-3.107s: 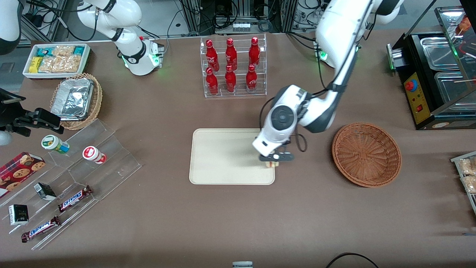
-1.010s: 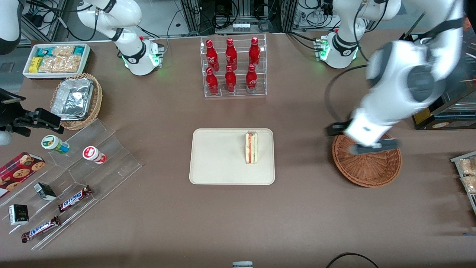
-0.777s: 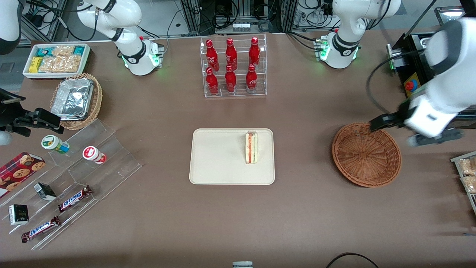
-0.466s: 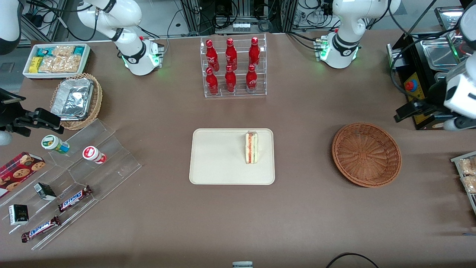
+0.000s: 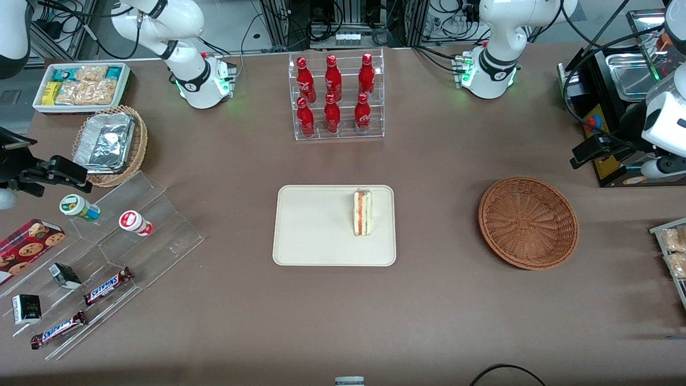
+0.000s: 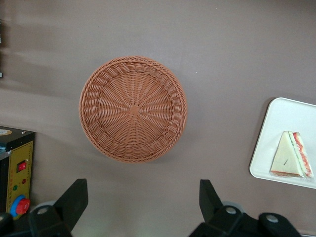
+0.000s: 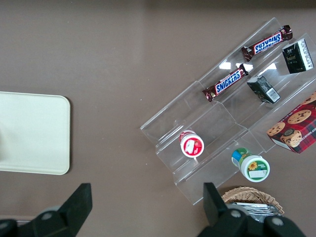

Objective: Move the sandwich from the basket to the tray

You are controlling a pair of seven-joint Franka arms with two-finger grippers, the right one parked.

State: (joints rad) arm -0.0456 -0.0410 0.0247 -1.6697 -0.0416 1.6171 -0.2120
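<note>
Sandwich [image 5: 363, 212] delivered: the white-bread wedge lies inside the cream tray [image 5: 316, 225] at mid-table, on the part of the tray toward the working arm's end, with its red and green filling facing up to the front camera. By the look of it the job is done, with nothing left but parking the arm. Starting from the parked arm's end of the table, a white bin [image 5: 80, 86] holds snack packets. Nearer the camera, a tan wicker basket [image 5: 138, 140] carries foil containers [image 5: 104, 142]. A clear stepped stand [image 5: 161, 230] displays small cups, chocolate bars and a biscuit box. In the middle, a clear rack [image 5: 338, 96] stands farther from the camera than the tray and holds six red bottles. Apart from the sandwich, the tray is bare. Well apart from it, toward the working arm's end, the reddish-brown basket [image 5: 528, 222] sits empty, its woven floor fully exposed in the wrist view. The gripper [image 5: 621, 160] hangs high near the table's edge, farther from the camera than the basket, fingers spread wide and grasping nothing.
</note>
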